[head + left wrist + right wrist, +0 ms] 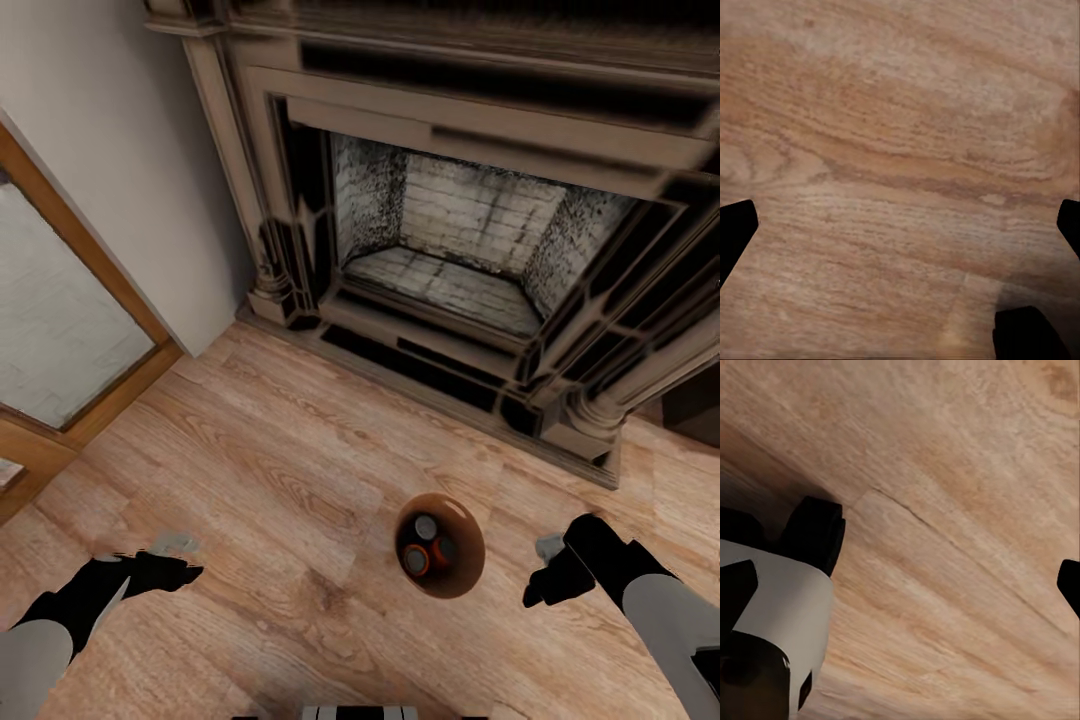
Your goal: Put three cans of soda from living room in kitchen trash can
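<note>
The bin (440,545), with the cans (428,545) inside, stands on the floor (280,470) between the left pincer (165,572) and the right pincer (545,580), both wide and holding nothing, so a careless sideways reach could tip it over.

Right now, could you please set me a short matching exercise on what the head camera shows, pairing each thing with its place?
Things:
1. trash can
2. fireplace
3. glass door
4. left gripper

Places:
A. at the view's left edge, beside the white wall
B. standing on the wood floor between the two arms, soda cans inside it
C. low at the view's left, above bare floor
D. across the top of the view, set into the wall

Pairs: 1-B, 2-D, 3-A, 4-C
</note>
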Motion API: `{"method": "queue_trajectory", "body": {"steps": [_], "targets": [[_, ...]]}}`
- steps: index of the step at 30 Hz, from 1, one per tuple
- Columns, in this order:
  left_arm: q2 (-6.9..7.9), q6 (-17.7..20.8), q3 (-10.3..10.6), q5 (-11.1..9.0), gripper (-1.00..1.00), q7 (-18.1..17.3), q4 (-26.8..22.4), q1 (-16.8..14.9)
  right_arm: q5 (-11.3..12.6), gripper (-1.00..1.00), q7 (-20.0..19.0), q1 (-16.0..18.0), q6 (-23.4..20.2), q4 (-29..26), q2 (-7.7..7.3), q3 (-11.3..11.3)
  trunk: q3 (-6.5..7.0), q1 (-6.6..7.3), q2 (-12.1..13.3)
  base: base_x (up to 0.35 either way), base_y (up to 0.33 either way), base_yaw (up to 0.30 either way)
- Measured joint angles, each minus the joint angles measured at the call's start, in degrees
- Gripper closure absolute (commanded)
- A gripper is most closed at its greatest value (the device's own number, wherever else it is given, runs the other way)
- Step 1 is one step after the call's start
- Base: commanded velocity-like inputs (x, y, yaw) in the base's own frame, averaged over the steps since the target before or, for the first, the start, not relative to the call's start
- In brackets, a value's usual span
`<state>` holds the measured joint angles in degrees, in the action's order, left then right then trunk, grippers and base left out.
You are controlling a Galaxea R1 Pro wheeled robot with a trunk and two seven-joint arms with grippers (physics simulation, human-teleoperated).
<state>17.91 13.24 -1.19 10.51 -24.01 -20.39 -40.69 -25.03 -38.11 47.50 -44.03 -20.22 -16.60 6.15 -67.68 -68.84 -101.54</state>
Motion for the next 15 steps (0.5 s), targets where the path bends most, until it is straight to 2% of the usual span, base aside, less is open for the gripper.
{"method": "queue_trajectory", "body": {"steps": [4,5,6,12,14,15], "targets": [[-0.09,-1.22,0.03,-2.52,-1.0,2.64,0.41,1.67,-0.02,-1.0,1.04,-2.49,2.11,0.04,-0.01,-2.45,0.72,0.88,1.6,0.0,0.0,0.0],[-0.09,-2.95,0.06,-4.07,-1.0,4.28,2.43,3.68,-0.09,-1.0,2.54,-5.3,5.45,0.38,0.06,-4.58,0.89,1.1,2.01,0.0,0.0,0.0],[-0.11,-4.52,0.06,-4.5,-1.0,4.96,3.61,5.1,-0.02,-1.0,3.82,-6.94,7.36,0.55,0.18,-5.4,1.07,1.32,2.41,0.0,0.0,0.0],[-0.16,-8.59,0.01,-5.87,-1.0,8.49,6.3,9.49,0.22,-1.0,9.19,-10.79,11.81,1.74,0.57,-7.66,2.15,2.64,4.81,0.0,0.0,0.0],[-0.24,-11.24,0.09,-8.92,-1.0,9.83,7.98,13.08,0.2,-1.0,10.94,-12.52,16.33,4.74,0.59,-10.55,2.51,3.08,5.62,0.0,0.0,0.0],[-0.26,-12.05,0.07,-9.42,-1.0,9.98,8.44,13.88,0.22,-1.0,11.33,-12.76,17.39,5.61,0.59,-11.09,2.69,3.29,6.02,0.0,0.0,0.0]]}}
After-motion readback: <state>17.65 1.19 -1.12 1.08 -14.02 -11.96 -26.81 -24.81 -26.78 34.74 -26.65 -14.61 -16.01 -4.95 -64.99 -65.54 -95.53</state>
